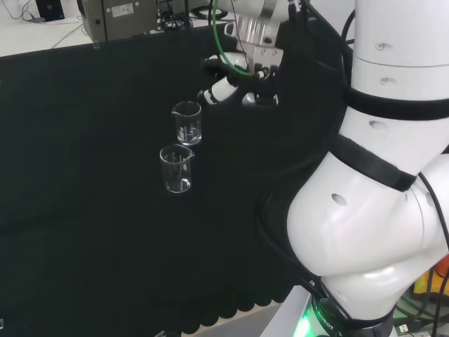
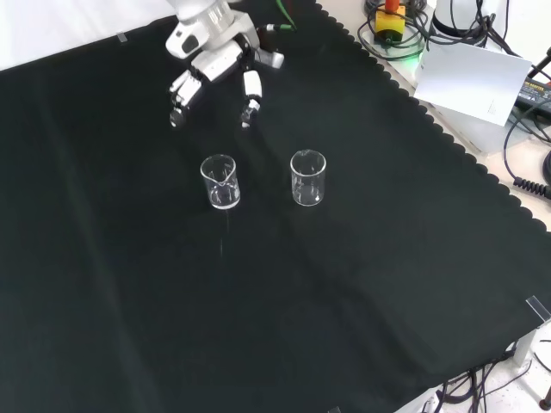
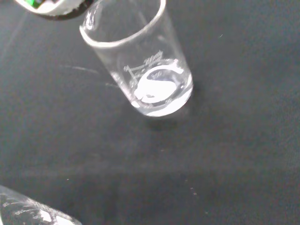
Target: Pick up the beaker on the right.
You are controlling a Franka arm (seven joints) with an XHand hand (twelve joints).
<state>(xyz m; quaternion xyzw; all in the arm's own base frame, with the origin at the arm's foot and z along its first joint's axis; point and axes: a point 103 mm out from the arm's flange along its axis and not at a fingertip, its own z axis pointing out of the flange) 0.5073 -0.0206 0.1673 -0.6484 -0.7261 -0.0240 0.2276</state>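
Observation:
Two clear, empty beakers stand upright on the black cloth. In the front view they are side by side, the left beaker (image 2: 219, 181) and the right beaker (image 2: 308, 178). In the head view the left one is the farther beaker (image 1: 186, 123) and the right one the nearer beaker (image 1: 176, 168). The hand (image 2: 211, 60) hovers beyond the left beaker in the front view, fingers spread and hanging down, holding nothing. In the head view the hand (image 1: 238, 81) is right of the farther beaker, apart from it. The wrist view has one beaker (image 3: 145, 65) close up and a second beaker's side (image 3: 23, 213) at a corner.
The arm's white links (image 1: 379, 175) rise at the head view's right. The cloth's scalloped edge (image 2: 448, 142) runs along the front view's right, with a white box (image 2: 469, 77) and cables (image 2: 529, 129) beyond it. Equipment (image 1: 119, 17) stands behind the bench in the head view.

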